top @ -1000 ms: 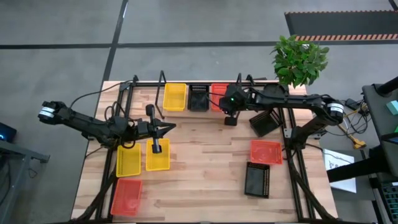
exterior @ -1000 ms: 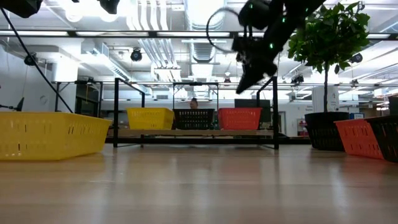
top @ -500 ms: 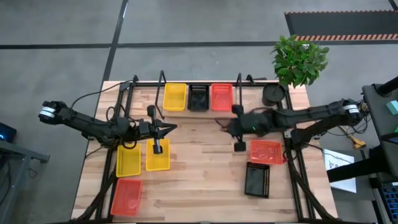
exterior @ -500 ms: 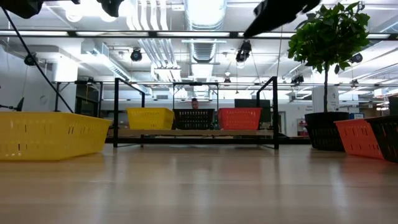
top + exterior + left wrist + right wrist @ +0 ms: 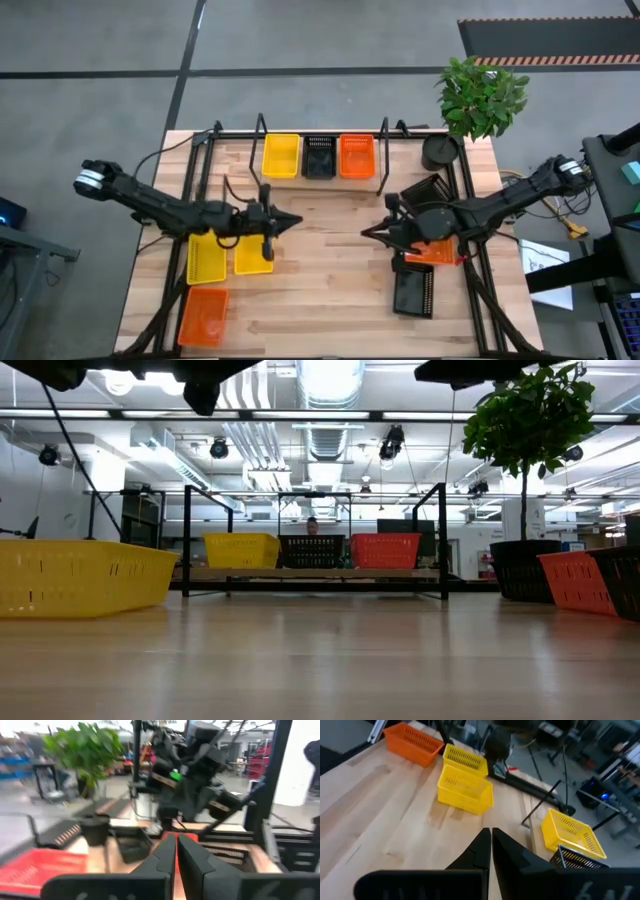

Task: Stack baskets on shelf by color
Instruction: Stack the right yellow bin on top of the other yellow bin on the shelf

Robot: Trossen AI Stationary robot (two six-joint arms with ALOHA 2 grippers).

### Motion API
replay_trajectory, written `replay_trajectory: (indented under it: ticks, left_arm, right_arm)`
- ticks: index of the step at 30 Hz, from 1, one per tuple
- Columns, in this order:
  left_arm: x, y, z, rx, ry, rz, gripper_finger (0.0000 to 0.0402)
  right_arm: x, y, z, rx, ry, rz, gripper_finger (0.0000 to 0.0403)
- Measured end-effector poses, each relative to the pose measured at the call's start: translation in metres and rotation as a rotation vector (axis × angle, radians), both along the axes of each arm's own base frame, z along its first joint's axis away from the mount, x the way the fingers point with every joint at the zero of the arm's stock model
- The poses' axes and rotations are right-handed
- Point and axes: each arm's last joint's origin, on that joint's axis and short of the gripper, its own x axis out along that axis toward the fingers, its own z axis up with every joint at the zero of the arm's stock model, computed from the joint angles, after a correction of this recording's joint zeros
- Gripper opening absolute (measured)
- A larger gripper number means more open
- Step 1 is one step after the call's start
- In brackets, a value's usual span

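From where I stand, three baskets lie loose on the table's left: an orange basket (image 5: 203, 315) and two yellow baskets (image 5: 207, 259) beside the left gripper (image 5: 287, 222), whose jaws are pressed together on nothing. The shelf (image 5: 260, 129) holds one yellow, one black, one orange. Rightward, the right gripper (image 5: 368, 232), jaws also together and empty, hovers near another orange basket (image 5: 437, 252) and two black baskets (image 5: 412, 292). By my reckoning, six remain to be stacked.
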Motion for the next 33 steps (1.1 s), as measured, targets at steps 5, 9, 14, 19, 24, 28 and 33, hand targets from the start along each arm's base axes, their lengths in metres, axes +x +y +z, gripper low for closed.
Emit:
replay_trajectory:
  ticks: [5, 9, 14, 19, 24, 28, 33]
  left_arm:
    - [0.012, -0.021, -0.005, -0.061, 0.045, -0.07, 0.0001]
    - [0.017, -0.038, -0.005, -0.081, 0.133, -0.121, 0.0001]
    - [0.017, -0.046, -0.002, -0.193, 0.448, -0.093, 0.0001]
    - [0.008, -0.052, -0.004, -0.269, 0.87, -0.068, 0.0001]
    - [-0.001, -0.062, -0.008, -0.262, 1.16, -0.154, 0.0001]
    - [-0.004, -0.063, -0.012, -0.314, 1.255, -0.141, 0.0014]
    - [-0.006, -0.063, -0.02, -0.354, 1.309, -0.134, 0.0065]
  right_arm:
    - [-0.011, -0.004, -0.007, -0.02, -0.114, 0.024, 0.0009]
    - [-0.022, -0.006, -0.007, -0.017, -0.16, 0.069, 0.0009]
    - [-0.034, -0.011, -0.007, -0.019, -0.188, 0.072, 0.0009]
    - [-0.045, -0.015, -0.004, -0.015, -0.224, 0.072, 0.0009]
    - [-0.052, -0.017, -0.006, -0.012, -0.236, 0.072, 0.0009]
    - [-0.053, -0.018, -0.005, -0.01, -0.24, 0.072, 0.0009]
    - [-0.052, -0.018, -0.006, -0.012, -0.235, 0.072, 0.0009]
